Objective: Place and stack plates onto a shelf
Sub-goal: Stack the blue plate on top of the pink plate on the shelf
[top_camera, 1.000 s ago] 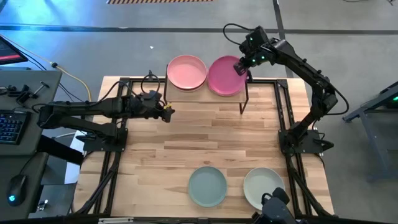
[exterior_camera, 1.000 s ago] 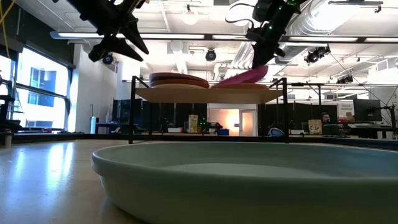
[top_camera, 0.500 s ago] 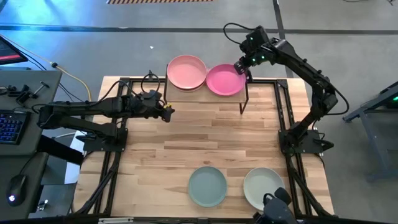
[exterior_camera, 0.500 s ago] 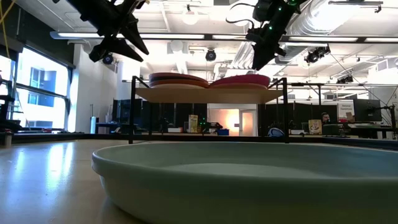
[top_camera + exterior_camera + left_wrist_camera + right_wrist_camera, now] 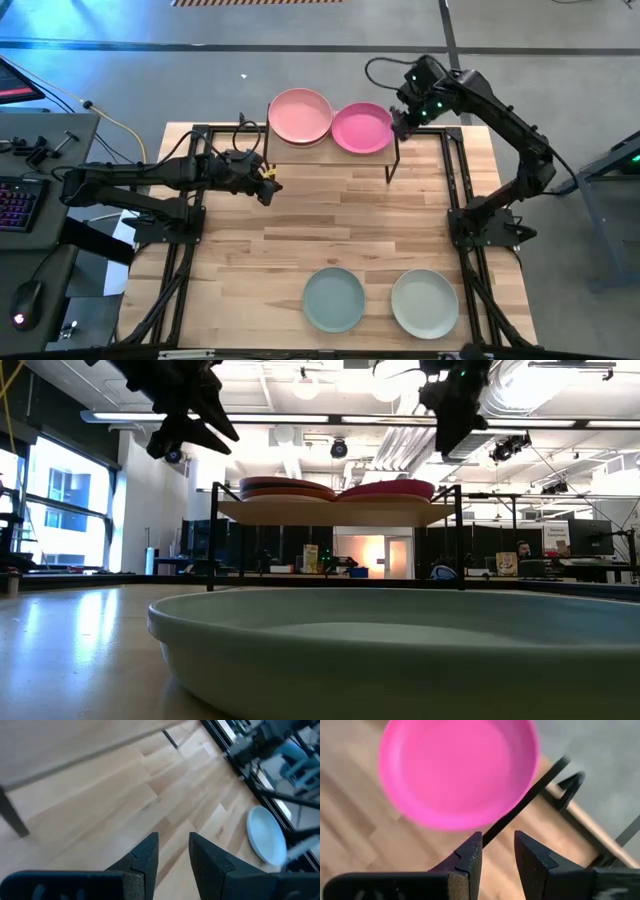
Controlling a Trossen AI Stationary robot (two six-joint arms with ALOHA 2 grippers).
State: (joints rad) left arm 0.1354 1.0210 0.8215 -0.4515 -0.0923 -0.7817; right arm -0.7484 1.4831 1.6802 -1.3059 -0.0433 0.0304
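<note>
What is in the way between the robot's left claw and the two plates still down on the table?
Nothing visible. The left gripper hangs empty near the shelf, and only bare tabletop lies between it and the pale teal plate and the off-white plate at the table's near edge.

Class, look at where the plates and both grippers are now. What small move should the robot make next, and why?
Probably swing the right gripper toward the off-white plate. The magenta plate lies flat on the shelf beside the pink stack, and that gripper is empty. The pale teal plate also waits on the table; the left gripper hovers mid-table.
</note>
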